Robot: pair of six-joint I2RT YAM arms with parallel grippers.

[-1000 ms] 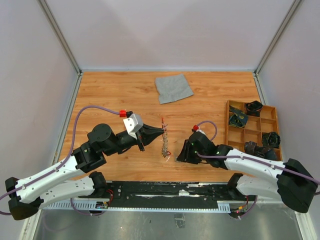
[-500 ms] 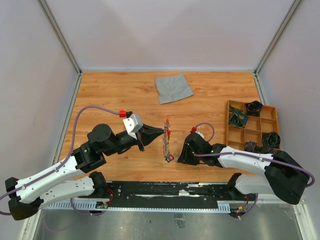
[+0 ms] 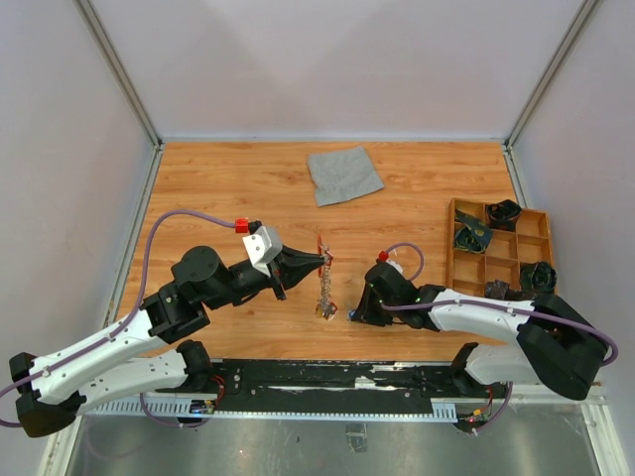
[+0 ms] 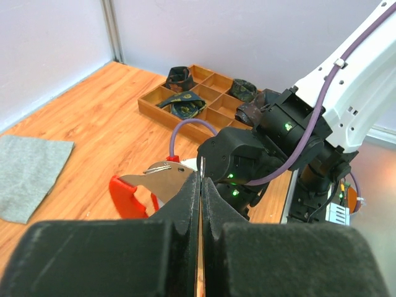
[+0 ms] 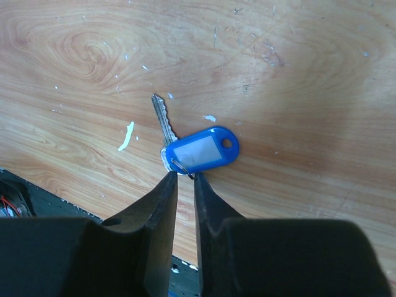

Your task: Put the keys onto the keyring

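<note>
While the left gripper (image 3: 323,260) is pressing its fingers together on the keyring (image 3: 322,286), whose thin silvery chain is hanging from the fingertips high above the wooden table (image 3: 218,188), the right gripper (image 5: 184,178) is pointing down at a blue-headed key (image 5: 201,151) that is lying flat on the boards near the front edge. Its fingertips are standing narrowly apart on either side of the small wire loop at the key's head; whether they are pinching that loop cannot be told.
</note>
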